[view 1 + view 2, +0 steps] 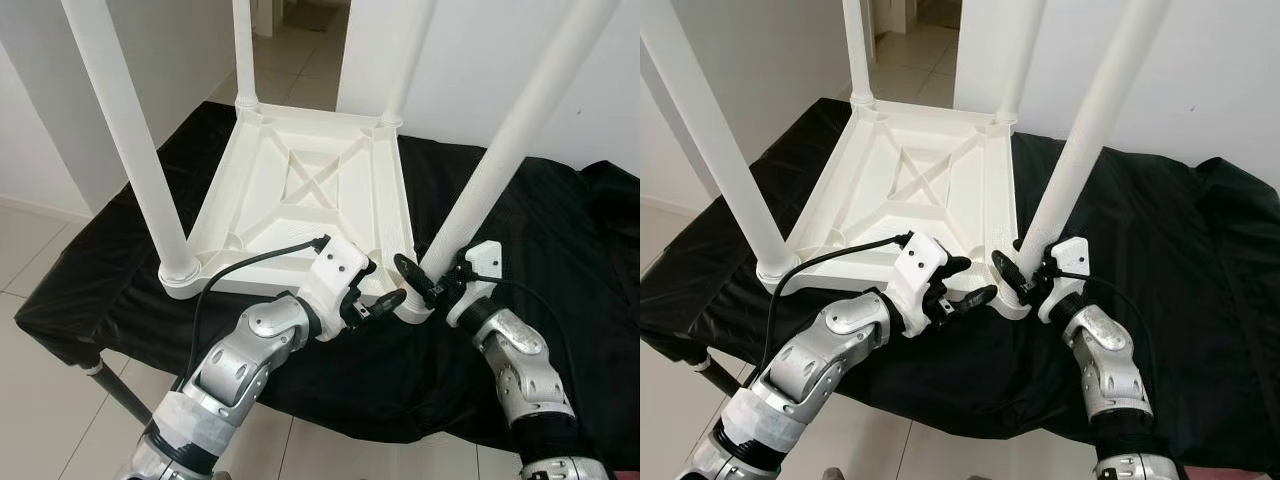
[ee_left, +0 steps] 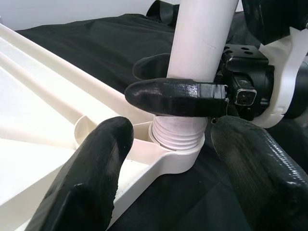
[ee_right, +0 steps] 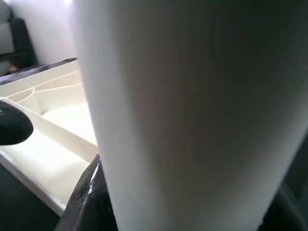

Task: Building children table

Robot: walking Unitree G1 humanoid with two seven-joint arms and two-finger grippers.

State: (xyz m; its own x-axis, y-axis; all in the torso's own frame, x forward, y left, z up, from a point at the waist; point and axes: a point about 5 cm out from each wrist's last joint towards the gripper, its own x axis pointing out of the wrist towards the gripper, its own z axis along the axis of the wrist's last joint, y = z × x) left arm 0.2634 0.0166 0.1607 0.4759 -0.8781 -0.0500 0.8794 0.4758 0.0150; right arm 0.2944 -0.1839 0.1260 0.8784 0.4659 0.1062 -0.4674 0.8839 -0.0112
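Observation:
A white children's table [image 1: 300, 190] lies upside down on a black cloth, with its legs pointing up. My right gripper [image 1: 424, 280] is shut on the near right leg [image 1: 510, 150] just above its base. In the left wrist view the leg's threaded end [image 2: 177, 135] sits in the corner socket, and a right finger [image 2: 173, 98] wraps across the leg. My left gripper [image 1: 383, 285] is open beside that same corner, its fingers [image 2: 91, 183] on either side of the socket without holding it. The right wrist view shows the leg [image 3: 192, 115] up close.
The black cloth [image 1: 560, 230] covers a low stand with a grey strut [image 1: 115, 385] at the near left. Three more white legs rise at the other corners, the near left one [image 1: 130, 130] being closest. Tiled floor [image 1: 40, 400] and white walls surround it.

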